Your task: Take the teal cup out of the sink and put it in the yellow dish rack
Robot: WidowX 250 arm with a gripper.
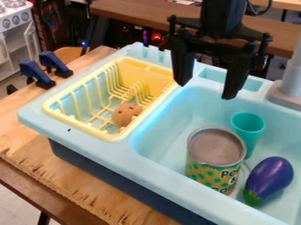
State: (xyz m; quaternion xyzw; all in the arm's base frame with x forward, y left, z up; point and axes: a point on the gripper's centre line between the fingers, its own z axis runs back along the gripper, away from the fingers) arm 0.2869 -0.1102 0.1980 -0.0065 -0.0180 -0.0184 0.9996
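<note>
So the teal cup (248,125) looked like the nearest thing to your gripper (206,90), and it was down in the basin, mouth up, right behind the big can (206,172). I couldn't tell if those two were touching. Your fingers (236,78) were spread wide with nothing between them, hanging up high around the basin's far edge, next to the divider by the rack. If the cup was the thing you were after, imo you needed to line up over its rim first and then drop straight down, since coming in low from the can's side would probably have bumped the can. I'd have turned the wrist so neither finger landed on the can's top, and squeezed gently, as a cup like that could tip or slip. The can stood upright toward the basin's near edge, with the purple eggplant (273,176) lying just beside it, green end toward that same near edge. Further out, the yellow rack (76,121) sat at the other end of the sink unit (88,146) with a round brown toy (126,115) inside, and the gray faucet (292,77) rose from the far edge, so you wanted to keep your elbow room there too.
</note>
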